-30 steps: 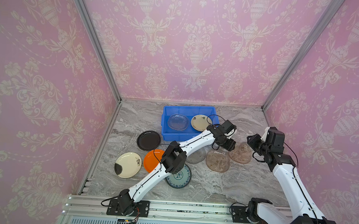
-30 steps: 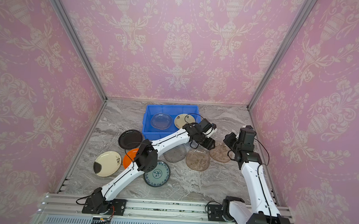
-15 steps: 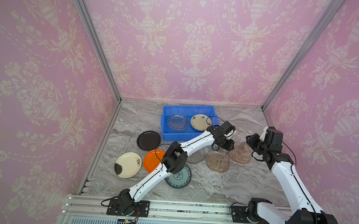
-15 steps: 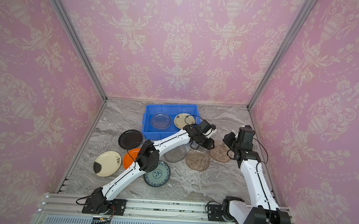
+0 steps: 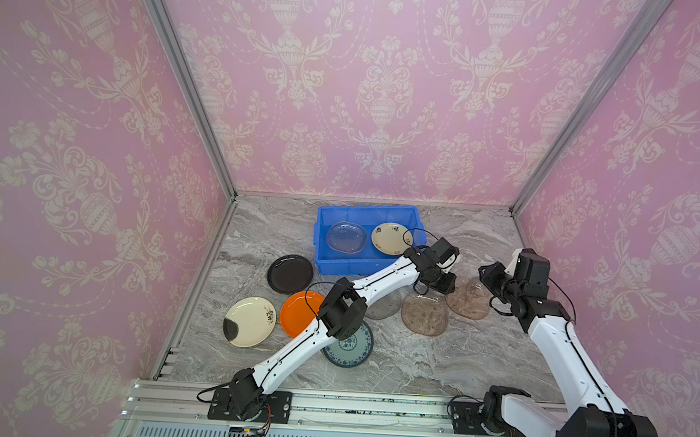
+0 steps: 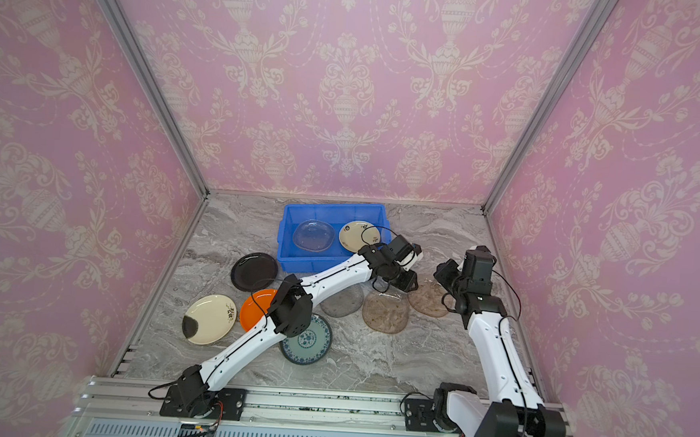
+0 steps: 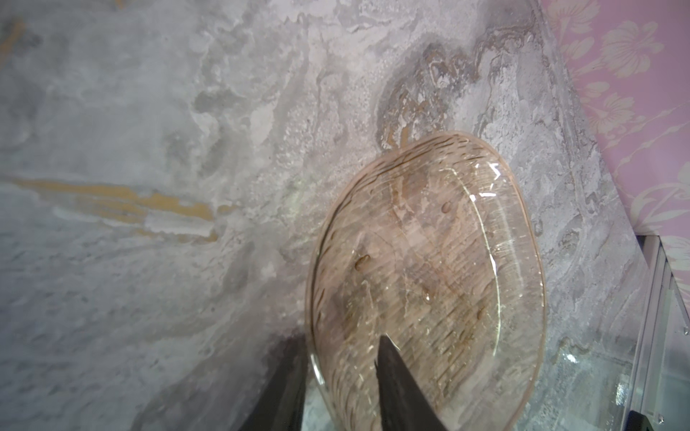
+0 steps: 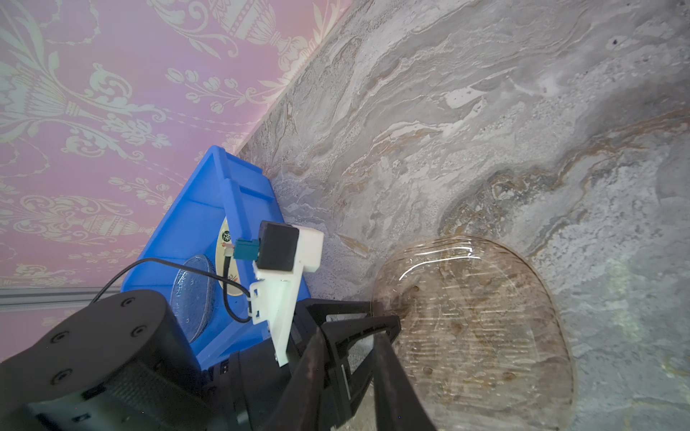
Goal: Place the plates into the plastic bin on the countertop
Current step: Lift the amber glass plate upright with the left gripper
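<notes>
Left gripper (image 7: 341,345) narrowed around rim of brownish glass plate (image 7: 429,261), right edge of counter (image 5: 456,359); clamp unconfirmed. Right gripper (image 8: 349,336) hovered part-open, empty. Further closing of left gripper likely next.

The blue plastic bin (image 5: 353,265) stands at the back of the grey marble worktop (image 5: 435,358), with a clear glass plate (image 5: 346,237) left of a cream round plate (image 5: 391,238) in it. Before it, left to right, lie a black round plate (image 5: 290,273), a grey glass plate (image 5: 385,310), a brownish glass plate (image 5: 424,315) and a second brownish glass plate (image 5: 469,301). Nearest the front lie a cream dark-patched plate (image 5: 249,320), an orange plate (image 5: 299,313) and a teal floral plate (image 5: 353,348).
</notes>
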You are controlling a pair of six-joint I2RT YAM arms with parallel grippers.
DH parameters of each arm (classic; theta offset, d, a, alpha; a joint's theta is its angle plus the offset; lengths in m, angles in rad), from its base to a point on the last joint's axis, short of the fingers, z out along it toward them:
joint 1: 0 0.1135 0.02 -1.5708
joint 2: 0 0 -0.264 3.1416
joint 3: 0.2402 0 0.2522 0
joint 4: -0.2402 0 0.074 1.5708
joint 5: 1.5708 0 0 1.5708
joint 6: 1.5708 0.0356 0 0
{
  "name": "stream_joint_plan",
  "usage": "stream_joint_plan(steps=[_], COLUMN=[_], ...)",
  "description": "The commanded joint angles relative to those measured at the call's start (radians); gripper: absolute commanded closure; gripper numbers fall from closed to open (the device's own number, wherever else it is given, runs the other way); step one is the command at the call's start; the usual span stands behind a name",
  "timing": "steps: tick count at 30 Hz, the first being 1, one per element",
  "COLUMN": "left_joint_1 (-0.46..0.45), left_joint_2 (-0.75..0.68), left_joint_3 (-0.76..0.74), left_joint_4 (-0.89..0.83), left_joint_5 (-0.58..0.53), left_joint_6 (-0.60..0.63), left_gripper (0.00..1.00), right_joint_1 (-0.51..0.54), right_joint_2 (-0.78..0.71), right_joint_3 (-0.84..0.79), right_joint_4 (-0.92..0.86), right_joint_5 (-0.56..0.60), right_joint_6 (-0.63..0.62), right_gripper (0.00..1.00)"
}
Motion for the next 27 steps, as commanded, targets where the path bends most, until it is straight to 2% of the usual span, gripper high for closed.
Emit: stream_joint_plan(steps=[1,8,12,15,27], left_joint_1=[-0.005,-0.005,-0.005,-0.005,0.005], left_joint_2=[0.024,0.021,0.008,-0.006,-0.141], left_joint_3=[0.024,0.023,0.024,0.023,0.025], left_joint_4=[-0.028,-0.020,-0.017,0.005,0.205], left_joint_5=[0.006,0.010,0.017,0.036,0.173], left_joint_6=[-0.021,-0.024,-0.021,-0.027,-0.131], left_gripper=[0.69,0.85,0.89,1.00,1.00], right_joint_1=[-0.004,-0.006,-0.009,-0.014,-0.022], right_joint_2=[-0.001,-0.006,0.009,0.003,-0.008], right_joint_3=[-0.023,-0.032,0.006,0.037,0.292], right_joint_4=[0.020,0.027,-0.005,-0.012,-0.075], right_joint_5=[-0.015,-0.019,-0.015,0.003,0.086], right_joint_6=[0.017,0.014,-0.018,-0.033,-0.071], right_gripper=[0.74,0.74,0.74,0.73,0.73])
